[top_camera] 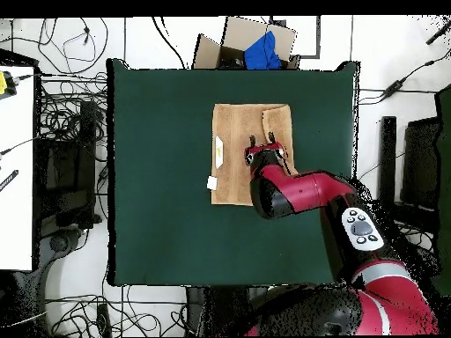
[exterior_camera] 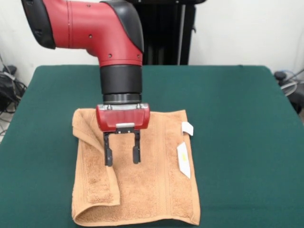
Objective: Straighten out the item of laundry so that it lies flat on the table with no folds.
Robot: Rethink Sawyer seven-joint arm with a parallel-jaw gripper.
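Hanging over the towel (exterior_camera: pixel 142 190), the tool (exterior_camera: pixel 122 158) points down at a slant w/ both black fingers (exterior_camera: pixel 108 154) spread apart, nothing between them. Can't tell from the front view if tips touch the cloth or sit just above it.

Towel lies on the green surface (exterior_camera: pixel 237 118), roughly mid-width, nearer the camera-side edge in the front view. Mostly spread out but not flat: its left side in the front view is folded over onto itself, a flap (exterior_camera: pixel 95 161) running from the far left corner down toward the near edge, w/ a curled lip. Left finger is right at the flap's inner edge. Border band runs along the right side; two white tags (exterior_camera: pixel 184 159) sit at that right edge, one small near the far corner, one longer below it.

Overhead view: towel (top_camera: pixel 236 150) shows as a tan rectangle in the upper middle of the surface (top_camera: pixel 158 220), fold seen as a diagonal crease at its upper right corner, tags on its left edge, one poking out onto the green. Red arm (top_camera: pixel 299 189) comes in from lower right & covers the towel's right lower part; tool (top_camera: pixel 262 142) only partly seen there, finger gap hard to judge. Front view gives the gap clearly.

Overhead only: cardboard box (top_camera: pixel 247 40) w/ a blue item (top_camera: pixel 262 51) beyond the surface's top edge, cables (top_camera: pixel 62 114) on the floor at left.
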